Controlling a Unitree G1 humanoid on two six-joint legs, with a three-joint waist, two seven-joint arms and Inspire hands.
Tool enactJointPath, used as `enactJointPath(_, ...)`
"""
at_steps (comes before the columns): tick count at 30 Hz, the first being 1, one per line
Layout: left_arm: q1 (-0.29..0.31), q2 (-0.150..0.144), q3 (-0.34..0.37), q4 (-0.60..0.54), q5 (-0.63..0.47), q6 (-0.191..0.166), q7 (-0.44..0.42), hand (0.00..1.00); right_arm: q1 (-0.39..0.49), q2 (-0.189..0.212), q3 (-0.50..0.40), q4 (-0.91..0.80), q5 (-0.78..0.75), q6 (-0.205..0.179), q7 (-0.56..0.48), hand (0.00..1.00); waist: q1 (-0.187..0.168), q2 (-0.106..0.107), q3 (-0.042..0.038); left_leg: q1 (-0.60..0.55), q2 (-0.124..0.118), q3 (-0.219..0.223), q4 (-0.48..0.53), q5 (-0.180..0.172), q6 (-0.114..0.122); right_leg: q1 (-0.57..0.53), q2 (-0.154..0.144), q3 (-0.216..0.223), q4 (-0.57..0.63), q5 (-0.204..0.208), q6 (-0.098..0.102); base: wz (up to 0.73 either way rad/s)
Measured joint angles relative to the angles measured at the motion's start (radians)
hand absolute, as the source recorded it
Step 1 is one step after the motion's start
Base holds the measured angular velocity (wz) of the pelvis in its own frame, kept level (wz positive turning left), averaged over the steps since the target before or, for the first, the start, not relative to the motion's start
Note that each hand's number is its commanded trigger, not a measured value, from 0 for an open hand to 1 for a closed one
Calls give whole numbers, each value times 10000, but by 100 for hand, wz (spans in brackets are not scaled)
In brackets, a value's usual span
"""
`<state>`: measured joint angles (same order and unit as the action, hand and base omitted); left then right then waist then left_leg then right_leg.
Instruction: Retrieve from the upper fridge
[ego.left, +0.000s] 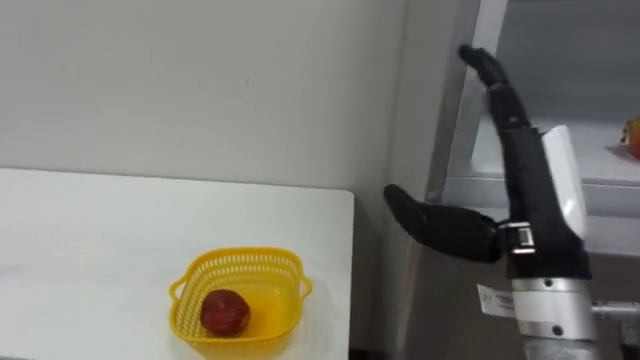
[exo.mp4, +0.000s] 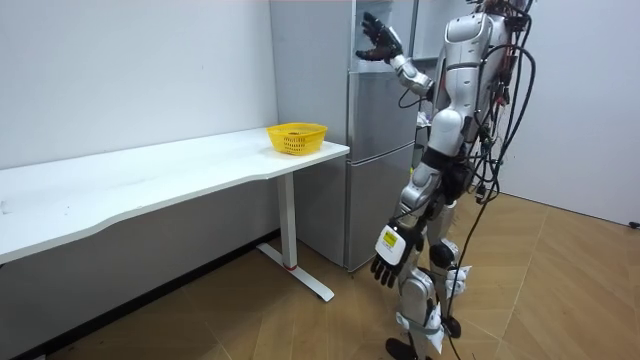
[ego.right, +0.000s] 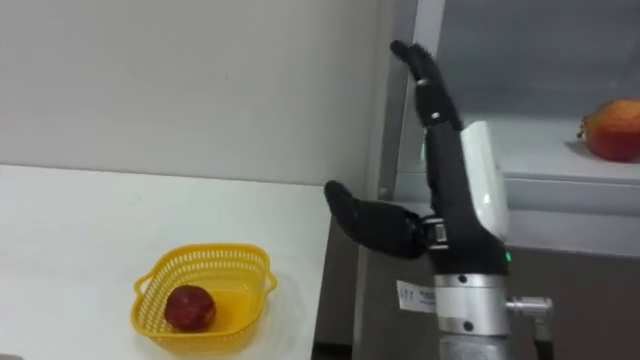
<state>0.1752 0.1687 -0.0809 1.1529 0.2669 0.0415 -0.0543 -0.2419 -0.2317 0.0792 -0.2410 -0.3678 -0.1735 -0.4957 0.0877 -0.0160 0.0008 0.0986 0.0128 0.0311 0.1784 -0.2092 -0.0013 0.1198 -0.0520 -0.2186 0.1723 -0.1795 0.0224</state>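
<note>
**Right hand (ego.right: 455, 190) open at the fridge (exo.mp4: 385, 170)**

A dark fruit (ego.right: 188, 307) is seen in the basket (ego.right: 150, 285) on the desk (ego.right: 80, 230), below-left of the straight-fingered hand. A red fruit (ego.right: 612, 130) lies on the shelf (ego.right: 540, 160) to its right. The left hand (exo.mp4: 393, 258) hangs relaxed.

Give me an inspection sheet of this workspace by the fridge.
Surface: white table beside the fridge.
Job's things: reddish fruit on the fridge's upper shelf.
Clutter: yellow basket holding a dark red fruit.
Hands: right hand raised at the fridge's edge, fingers straight, holding nothing; left hand hangs by the leg, relaxed.
Cables: several hanging from the robot.
Surroundings: pale wall, wooden floor.
</note>
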Motion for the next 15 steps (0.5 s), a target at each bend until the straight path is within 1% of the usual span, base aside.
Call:
enactJointPath(1,6,0,-3,75,-1,-6,0,0,3,-2,-148,-161,-1,-52,-241,0,-45,-14,-9,3,8,29,-14,0,0,-17,10,34,0,0,0,-8)
enactJointPath(3,16,12,2,100,12,-8,7,0,61,-46,-336,-240,-4,-241,-573,0,-143,-93,-54,25,13,48,-55,2,-3,-25,20,67,-9,0,0,-6)
enactJointPath(4,28,24,2,131,47,-8,43,0,98,-51,-414,-239,-8,-265,-705,0,-263,-152,-69,72,13,64,-59,2,-3,3,24,100,-15,0,0,-6)
enactJointPath(7,114,90,3,162,6,-48,64,0,107,-52,-733,-238,-226,-281,-794,0,-392,-282,-39,191,7,135,-61,1,-2,55,14,156,-14,0,0,-7)
enactJointPath(8,133,117,3,169,-9,-46,69,0,107,-51,-823,-237,-215,-289,-873,0,-484,-355,-10,208,8,140,-56,2,-2,66,13,169,-14,0,0,0)
enactJointPath(10,139,144,4,174,-7,-38,86,0,105,-52,-1045,-224,-218,-313,-939,0,-552,-427,6,201,10,157,-40,2,-1,57,13,188,-12,0,0,0)
enactJointPath(13,136,170,4,192,-6,-37,87,0,104,-85,-1529,-48,-212,-358,-1156,0,-597,-460,9,186,14,172,-5,-2,1,53,10,185,3,1,-1,0)
enactJointPath(15,95,170,4,321,-6,-47,87,0,104,-123,-1791,77,-149,-355,-1306,0,-600,-444,20,179,27,172,-16,-3,0,64,20,184,23,6,-9,0)
